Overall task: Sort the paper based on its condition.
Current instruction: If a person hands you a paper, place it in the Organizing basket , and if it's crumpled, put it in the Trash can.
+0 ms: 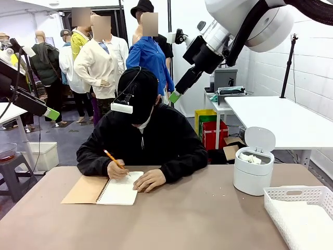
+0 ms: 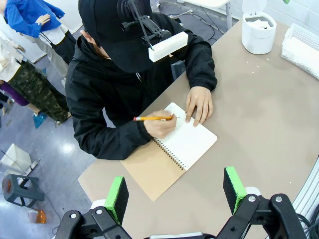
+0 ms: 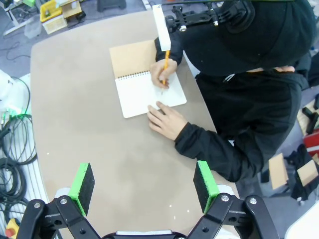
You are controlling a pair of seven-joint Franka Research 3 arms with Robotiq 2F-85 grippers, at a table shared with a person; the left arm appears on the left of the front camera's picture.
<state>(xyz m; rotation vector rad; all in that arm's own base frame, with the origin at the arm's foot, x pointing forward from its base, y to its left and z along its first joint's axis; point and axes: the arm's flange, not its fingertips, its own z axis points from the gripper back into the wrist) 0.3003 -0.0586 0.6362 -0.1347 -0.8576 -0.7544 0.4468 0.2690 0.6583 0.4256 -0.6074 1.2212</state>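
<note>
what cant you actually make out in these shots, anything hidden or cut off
- What the person writes on the notebook: too small in all views, partly under the writing hand.
- White bin: crumpled paper shows at its mouth; how much lies below is hidden by its wall.
- White basket: cut off by the front view's right and bottom edges; its contents cannot be identified.
- Left gripper and right gripper are open, holding nothing.

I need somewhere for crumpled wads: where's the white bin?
In the front view the white bin stands lid-up on the table's right side, just left of the white basket.
</note>
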